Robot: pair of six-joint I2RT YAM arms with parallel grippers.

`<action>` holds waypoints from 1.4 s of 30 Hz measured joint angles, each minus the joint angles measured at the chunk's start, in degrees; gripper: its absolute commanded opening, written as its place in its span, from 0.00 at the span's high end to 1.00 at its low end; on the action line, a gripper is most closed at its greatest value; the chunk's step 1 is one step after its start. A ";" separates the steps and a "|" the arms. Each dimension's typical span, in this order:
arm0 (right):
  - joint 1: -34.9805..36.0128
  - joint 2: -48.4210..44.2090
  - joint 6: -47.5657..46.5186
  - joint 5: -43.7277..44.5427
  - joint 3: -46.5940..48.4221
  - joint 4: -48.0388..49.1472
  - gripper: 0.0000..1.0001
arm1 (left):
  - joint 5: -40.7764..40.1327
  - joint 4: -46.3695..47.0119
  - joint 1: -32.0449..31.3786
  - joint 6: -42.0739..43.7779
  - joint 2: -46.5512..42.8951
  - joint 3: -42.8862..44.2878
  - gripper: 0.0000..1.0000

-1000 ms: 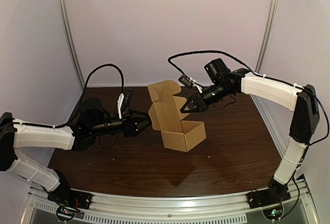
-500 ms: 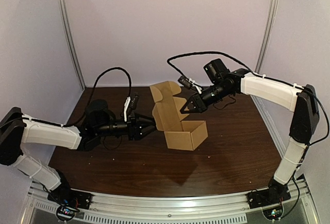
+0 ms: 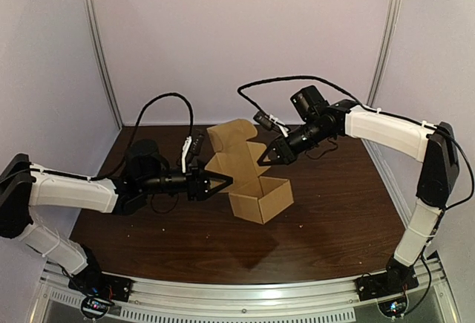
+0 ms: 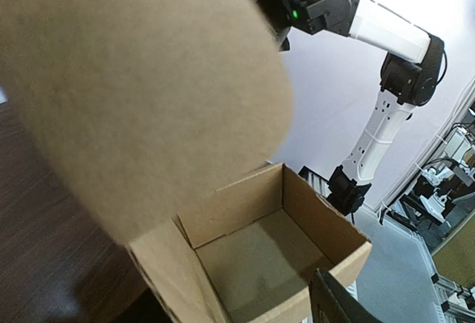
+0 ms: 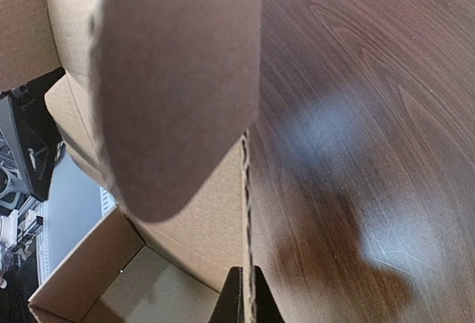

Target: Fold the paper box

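- Top view: the left gripper [image 3: 215,185] has its jaws spread just beside the open paper box [image 3: 261,200] mid-table [image 3: 185,245]. The right gripper [image 3: 269,157] is at the raised lid [image 3: 231,143].
- Left wrist: brace the near wall first.
- Right wrist: jaws seemingly pinch the cardboard edge; hinge it down slowly.

Left arm [image 3: 70,189] showing white shell links, black joints between. Right arm [image 3: 386,130] matching: white shells, chunky black elbow housing. Thin black cable [image 3: 167,99] arching off left wrist; second cable [image 3: 297,82] arching off right wrist. Left end effector [image 3: 220,183] and right end effector [image 3: 265,157] both wearing black. Green light [image 4: 295,15] glowing on right arm's black wrist housing. Black bases [image 3: 100,286] showing small coloured wiring.
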 measured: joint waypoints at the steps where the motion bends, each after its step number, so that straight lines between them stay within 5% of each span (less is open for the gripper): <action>1: 0.31 0.00 0.00 -0.04 0.00 0.02 1.00 | -0.02 0.00 -0.22 0.00 0.63 0.20 0.39; 9: 1.51 -0.02 0.46 0.61 0.00 0.04 0.93 | -2.29 -1.36 -0.90 -0.37 3.34 2.05 0.50; 19: 1.46 -3.08 1.86 -0.92 -1.97 0.83 0.74 | -15.78 -10.03 -1.05 1.60 0.33 2.95 0.89; 26: 0.42 -3.48 1.18 -6.97 -2.49 0.83 0.54 | -15.26 -8.52 -1.22 1.22 0.42 2.16 0.95; 35: -10.67 -4.48 0.63 -16.17 -2.14 1.64 0.52 | -4.66 -4.46 -0.70 1.11 0.20 0.68 1.00; 42: -9.79 -2.01 2.75 -16.50 -2.14 4.74 0.49 | -2.08 -3.13 -0.70 0.83 0.04 0.68 1.00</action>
